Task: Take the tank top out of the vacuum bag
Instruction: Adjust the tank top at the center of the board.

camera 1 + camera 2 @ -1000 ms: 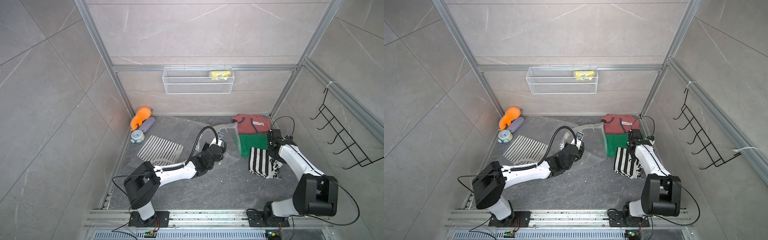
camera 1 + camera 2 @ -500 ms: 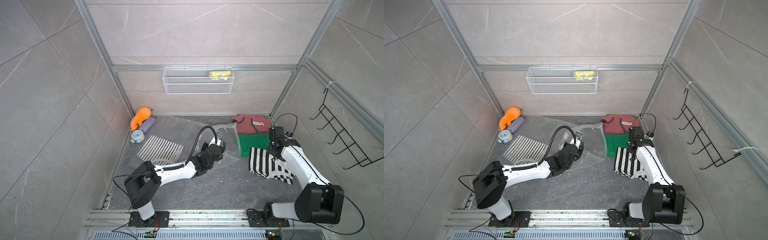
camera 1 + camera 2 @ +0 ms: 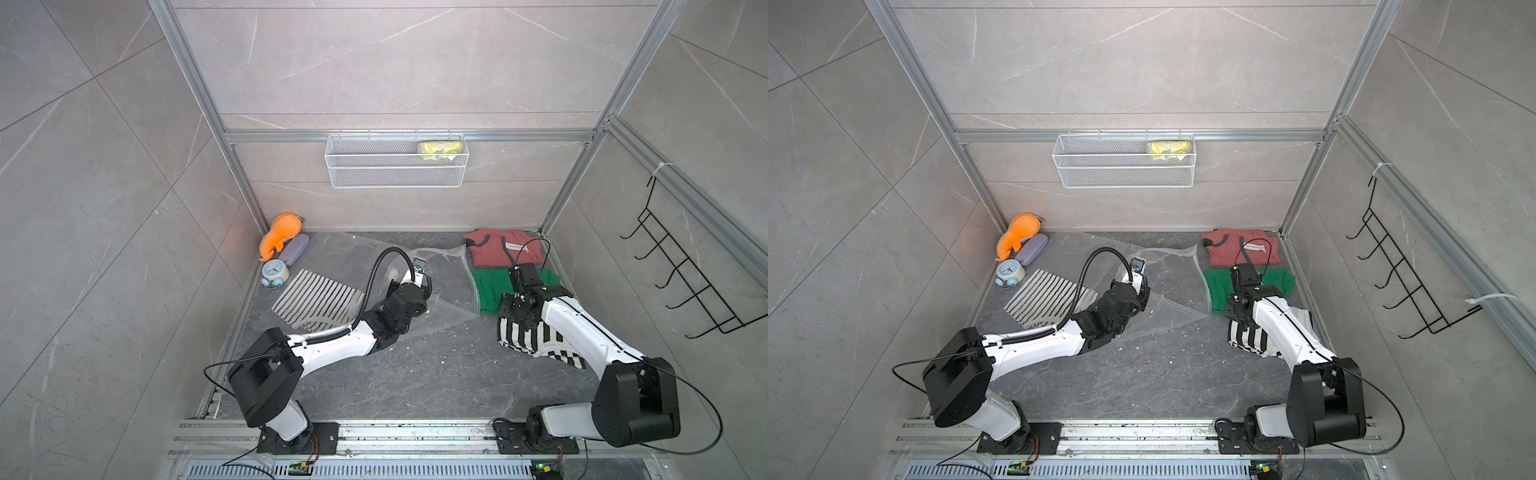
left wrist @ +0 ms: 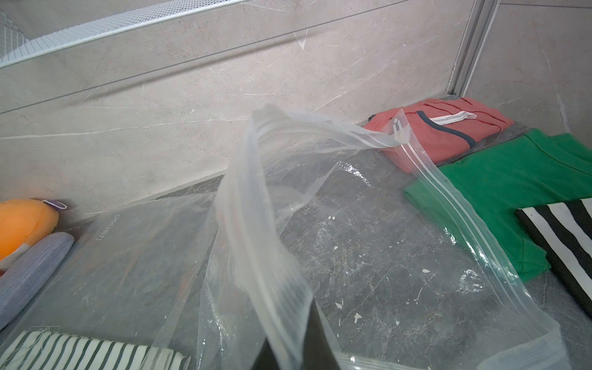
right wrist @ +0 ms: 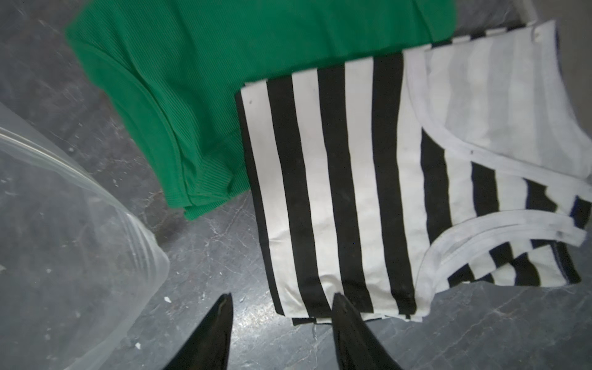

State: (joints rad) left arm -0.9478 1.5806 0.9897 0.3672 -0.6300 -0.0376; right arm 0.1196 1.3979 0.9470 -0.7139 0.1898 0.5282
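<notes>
currently pinching the lifted zip edge of the vacuum bag (image 3: 451,301), spread on the floor (image 3: 415,374), with the left gripper (image 4: 288,349), jaws closed tight on the plastic. hovering low with the right gripper (image 5: 282,298), jaws half apart and empty, just beside the striped tank top (image 5: 336,192). lying outside the bag, overlapping the green shirt (image 5: 224,64).

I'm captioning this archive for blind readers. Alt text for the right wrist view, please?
A black-and-white striped tank top lies folded on the dark floor, overlapping a green garment. The right gripper, open and empty, hangs near its edge, with the clear vacuum bag beside.
</notes>
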